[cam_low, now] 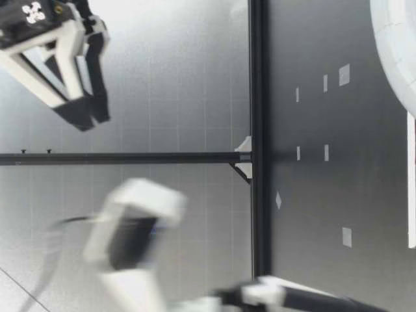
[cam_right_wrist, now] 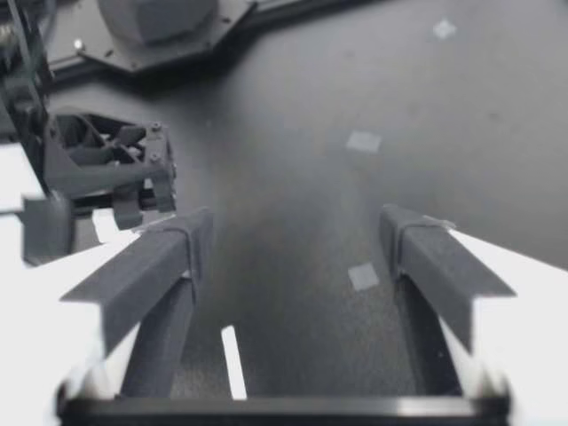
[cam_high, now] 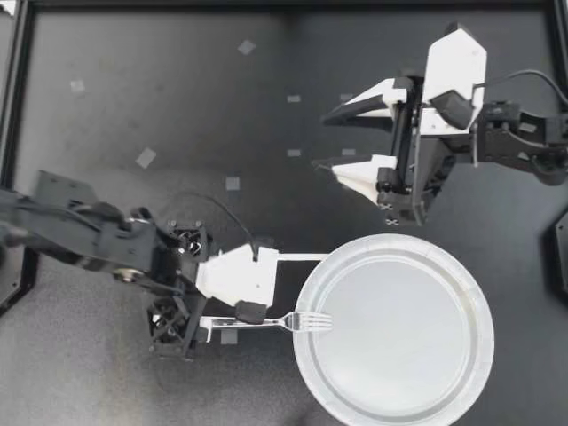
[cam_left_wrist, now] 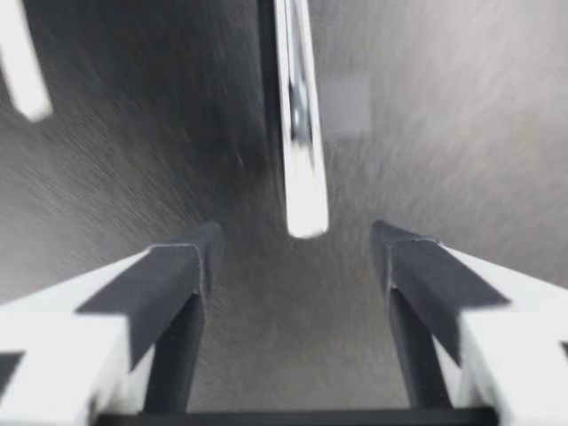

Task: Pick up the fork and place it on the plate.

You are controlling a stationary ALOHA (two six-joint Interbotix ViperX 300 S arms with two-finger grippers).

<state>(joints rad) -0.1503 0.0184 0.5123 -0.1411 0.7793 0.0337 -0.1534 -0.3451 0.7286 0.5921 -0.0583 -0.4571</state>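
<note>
Fork [cam_high: 302,321] lies just ahead of left gripper [cam_high: 286,288], whose fingers stand apart.

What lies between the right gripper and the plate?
Nothing but bare table. The top view shows the right gripper apart from the plate, with no object on the stretch between them.

one fork [cam_high: 293,321], one plate [cam_high: 399,355], two grippers
left gripper [cam_high: 288,286] and right gripper [cam_high: 321,140], one per side; at least eight small tape squares [cam_high: 145,158] on one table [cam_high: 98,377].
</note>
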